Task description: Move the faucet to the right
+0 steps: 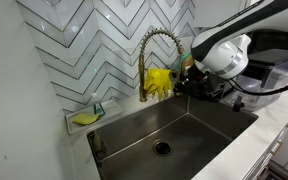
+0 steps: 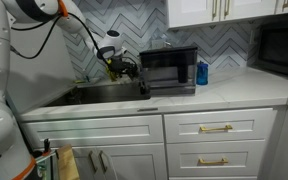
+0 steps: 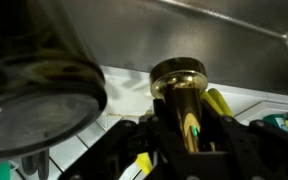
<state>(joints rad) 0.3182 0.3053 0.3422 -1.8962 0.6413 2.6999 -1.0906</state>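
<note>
The tall gold faucet [image 1: 144, 62] with a springy curved neck stood behind the shiny metal sink [image 1: 199, 125]. The black gripper [image 1: 189, 82] had fingers [image 3: 234, 150] on both sides of its spout. They squeezed it.

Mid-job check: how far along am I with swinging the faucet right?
Done: the approach; the gripper is at the spout end of the gold faucet. In hand: the swing to the right, all but done; in the wrist view the brass head sits between its jaws, and they are clamped. Left: letting go of the faucet.
</note>
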